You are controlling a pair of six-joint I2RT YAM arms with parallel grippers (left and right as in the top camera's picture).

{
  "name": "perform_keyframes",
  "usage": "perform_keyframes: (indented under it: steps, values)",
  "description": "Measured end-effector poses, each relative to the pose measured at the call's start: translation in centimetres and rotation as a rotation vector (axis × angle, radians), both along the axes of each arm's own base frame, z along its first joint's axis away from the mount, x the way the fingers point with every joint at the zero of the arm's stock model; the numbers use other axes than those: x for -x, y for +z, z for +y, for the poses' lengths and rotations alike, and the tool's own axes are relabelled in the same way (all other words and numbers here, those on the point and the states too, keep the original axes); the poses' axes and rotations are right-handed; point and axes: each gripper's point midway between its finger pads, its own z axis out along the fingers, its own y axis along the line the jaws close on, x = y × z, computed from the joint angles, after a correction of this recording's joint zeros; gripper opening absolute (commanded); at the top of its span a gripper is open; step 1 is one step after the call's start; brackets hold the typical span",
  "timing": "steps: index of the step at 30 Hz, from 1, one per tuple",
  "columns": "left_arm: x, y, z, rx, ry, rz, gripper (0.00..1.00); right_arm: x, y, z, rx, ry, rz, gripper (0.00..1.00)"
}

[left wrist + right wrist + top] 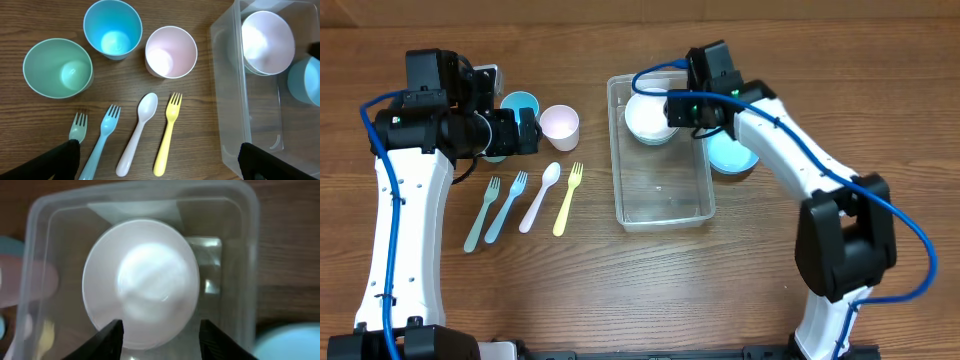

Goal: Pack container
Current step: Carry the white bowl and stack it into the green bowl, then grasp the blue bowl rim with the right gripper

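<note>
On the brown wooden table (620, 290), centre: clear rectangular plastic container (660, 195). Holds a round white bowl (648, 118) at its far end. Right gripper (161, 332) above that bowl, fingers parted, pinching nothing. Left gripper (157, 155) spread wide over pastel plastic cups (112, 30) and cutlery (167, 132) beside the container.
</note>
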Motion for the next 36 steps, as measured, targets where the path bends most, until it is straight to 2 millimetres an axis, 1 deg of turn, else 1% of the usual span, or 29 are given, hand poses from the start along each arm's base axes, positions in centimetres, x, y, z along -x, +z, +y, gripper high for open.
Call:
perform_keyframes:
  steps: [2, 4, 5, 6, 7, 8, 9, 10, 12, 14, 16, 18, 19, 20, 23, 24, 29, 30, 31, 33, 34, 35, 36]
  values:
    - [0.0, 0.0, 0.0, 0.000, 0.000, 0.000, 1.00, 1.0, 3.4, -1.6, 0.020, -0.028, 0.005, 0.53]
    - [0.0, 0.0, 0.0, 0.000, 0.000, 0.000, 1.00, 1.8, 7.3, -4.3, 0.039, -0.088, -0.020, 0.54]
    - [0.0, 0.0, 0.0, 0.000, 0.000, 0.000, 1.00, 2.2, 9.9, -6.7, 0.044, -0.149, -0.049, 0.54]
    - [0.0, 0.0, 0.0, 0.000, 0.000, 0.000, 1.00, 2.8, 12.1, -9.5, 0.050, -0.218, -0.072, 0.54]
    - [0.0, 0.0, 0.0, 0.000, 0.000, 0.000, 1.00, 3.0, 13.3, -11.8, 0.056, -0.275, -0.083, 0.54]
    - [0.0, 0.0, 0.0, 0.000, 0.000, 0.000, 1.00, 3.3, 13.8, -13.8, 0.062, -0.323, -0.080, 0.54]
    - [0.0, 0.0, 0.0, 0.000, 0.000, 0.000, 1.00, 3.4, 13.8, -15.4, 0.071, -0.366, -0.074, 0.54]
    - [0.0, 0.0, 0.0, 0.000, 0.000, 0.000, 1.00, 3.4, 11.9, -18.3, 0.095, -0.447, -0.018, 0.54]
    - [0.0, 0.0, 0.0, 0.000, 0.000, 0.000, 1.00, 3.2, 8.4, -19.0, 0.109, -0.470, 0.054, 0.53]
    - [0.0, 0.0, 0.0, 0.000, 0.000, 0.000, 1.00, 3.2, 3.8, -19.1, 0.123, -0.481, 0.146, 0.53]
    - [0.0, 0.0, 0.0, 0.000, 0.000, 0.000, 1.00, 3.7, -0.7, -18.8, 0.128, -0.473, 0.233, 0.53]
    - [0.0, 0.0, 0.0, 0.000, 0.000, 0.000, 1.00, 4.8, -4.3, -18.1, 0.121, -0.458, 0.309, 0.51]
    - [0.0, 0.0, 0.0, 0.000, 0.000, 0.000, 1.00, 5.3, -5.4, -17.7, 0.121, -0.448, 0.333, 0.51]
    - [0.0, 0.0, 0.0, 0.000, 0.000, 0.000, 1.00, 5.7, -6.4, -17.1, 0.120, -0.438, 0.350, 0.48]
    - [0.0, 0.0, 0.0, 0.000, 0.000, 0.000, 1.00, 5.8, -7.5, -16.0, 0.111, -0.417, 0.344, 0.36]
    - [0.0, 0.0, 0.0, 0.000, 0.000, 0.000, 1.00, 5.8, -7.7, -15.8, 0.106, -0.413, 0.340, 0.36]
    - [0.0, 0.0, 0.0, 0.000, 0.000, 0.000, 1.00, 5.9, -8.1, -15.9, 0.102, -0.434, 0.343, 0.36]
    - [0.0, 0.0, 0.0, 0.000, 0.000, 0.000, 1.00, 5.9, -8.2, -15.9, 0.101, -0.435, 0.339, 0.34]
    - [0.0, 0.0, 0.0, 0.000, 0.000, 0.000, 1.00, 5.8, -8.3, -15.9, 0.100, -0.437, 0.336, 0.27]
    - [0.0, 0.0, 0.0, 0.000, 0.000, 0.000, 1.00, 5.9, -8.8, -16.0, 0.101, -0.449, 0.334, 0.20]
    - [0.0, 0.0, 0.0, 0.000, 0.000, 0.000, 1.00, 6.0, -8.9, -16.1, 0.105, -0.451, 0.332, 0.10]
    - [0.0, 0.0, 0.0, 0.000, 0.000, 0.000, 1.00, 5.9, -9.0, -16.1, 0.104, -0.458, 0.328, 0.04]
    - [0.0, 0.0, 0.0, 0.000, 0.000, 0.000, 1.00, 5.9, -9.1, -16.2, 0.102, -0.467, 0.327, 0.04]
